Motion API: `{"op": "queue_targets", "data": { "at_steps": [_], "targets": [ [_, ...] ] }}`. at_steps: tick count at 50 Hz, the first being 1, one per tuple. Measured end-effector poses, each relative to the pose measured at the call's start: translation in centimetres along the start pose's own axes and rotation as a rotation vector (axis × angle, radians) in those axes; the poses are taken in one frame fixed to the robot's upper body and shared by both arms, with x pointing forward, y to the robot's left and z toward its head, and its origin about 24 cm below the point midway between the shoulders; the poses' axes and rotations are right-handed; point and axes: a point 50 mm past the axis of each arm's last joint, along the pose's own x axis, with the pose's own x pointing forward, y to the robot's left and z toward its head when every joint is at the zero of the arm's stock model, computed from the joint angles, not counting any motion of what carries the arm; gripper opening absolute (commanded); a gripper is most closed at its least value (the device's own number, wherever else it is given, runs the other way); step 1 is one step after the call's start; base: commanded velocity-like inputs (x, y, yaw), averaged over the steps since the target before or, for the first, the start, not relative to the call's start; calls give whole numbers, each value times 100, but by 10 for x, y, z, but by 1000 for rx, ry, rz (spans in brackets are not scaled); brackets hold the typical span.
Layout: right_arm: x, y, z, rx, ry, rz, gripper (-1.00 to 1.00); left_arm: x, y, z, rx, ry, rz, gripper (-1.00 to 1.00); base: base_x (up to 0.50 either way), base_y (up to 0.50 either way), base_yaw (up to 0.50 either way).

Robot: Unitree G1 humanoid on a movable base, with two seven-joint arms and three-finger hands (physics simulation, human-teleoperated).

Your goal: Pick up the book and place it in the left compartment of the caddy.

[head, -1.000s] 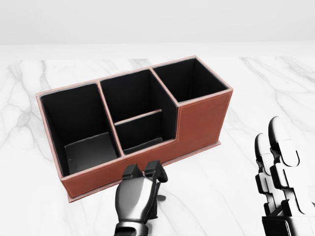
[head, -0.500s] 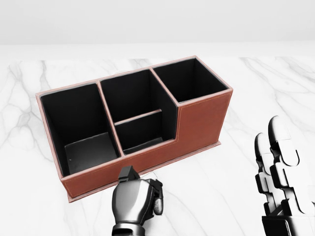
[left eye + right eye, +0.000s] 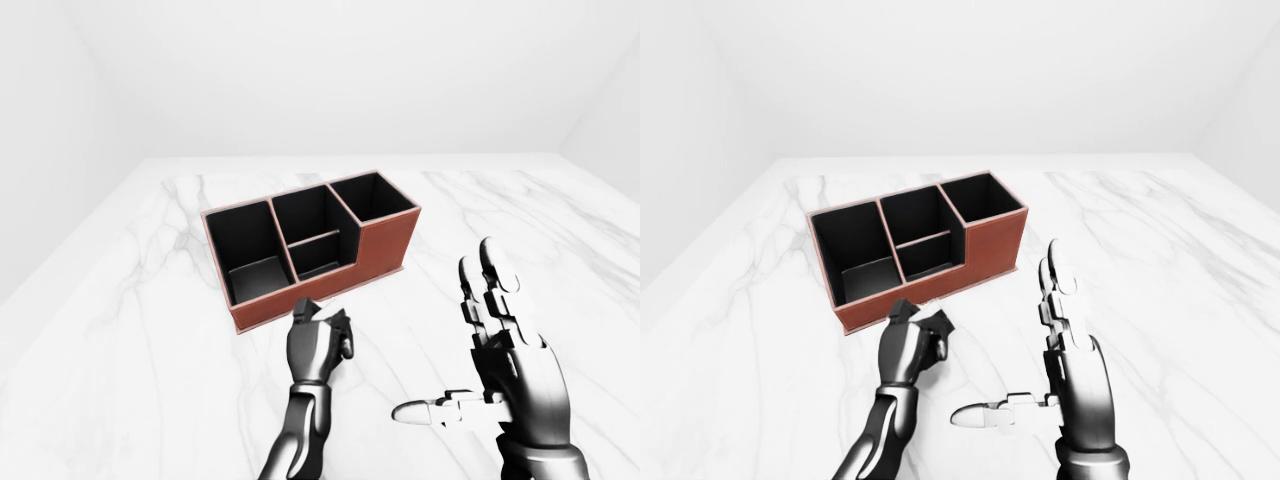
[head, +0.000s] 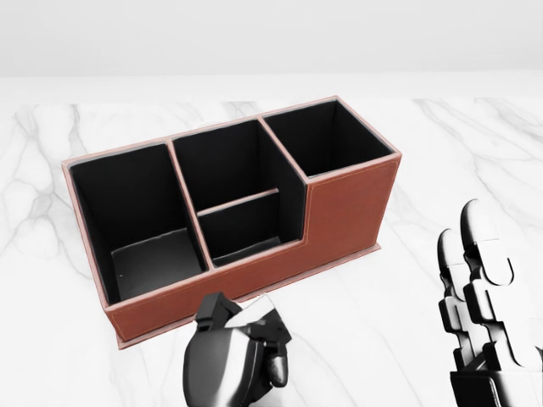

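table: white marble with grey veins, broad and flat, filling most of the left-eye view
walls: plain white, meeting in corners at the view's upper left and upper right

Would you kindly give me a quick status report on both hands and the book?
Left hand curled shut below caddy, holding book. Right hand open, fingers upright. Book partly visible. Left compartment empty, unobstructed.

Caddy on table — hands below it
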Motion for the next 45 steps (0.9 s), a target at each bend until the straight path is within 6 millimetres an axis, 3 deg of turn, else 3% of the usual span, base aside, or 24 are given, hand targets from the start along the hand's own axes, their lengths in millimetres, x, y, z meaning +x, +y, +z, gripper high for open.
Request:
{"op": "queue_targets", "data": {
  "at_steps": [13,27,35,45],
  "targets": [
    [0,0,-1,0,1,1,100,-14,46,37,-108,-155,163,-100,0,0,0],
    [0,1,-1,1,3,2,100,-22,85,58,-131,-267,298,-100,0,0,0],
    [1,1,-1,0,4,3,100,-12,103,62,-21,-314,332,-100,0,0,0],
    [2,2,-3,-1,7,5,100,17,126,59,224,-291,338,-100,0,0,0]
  ]
}}
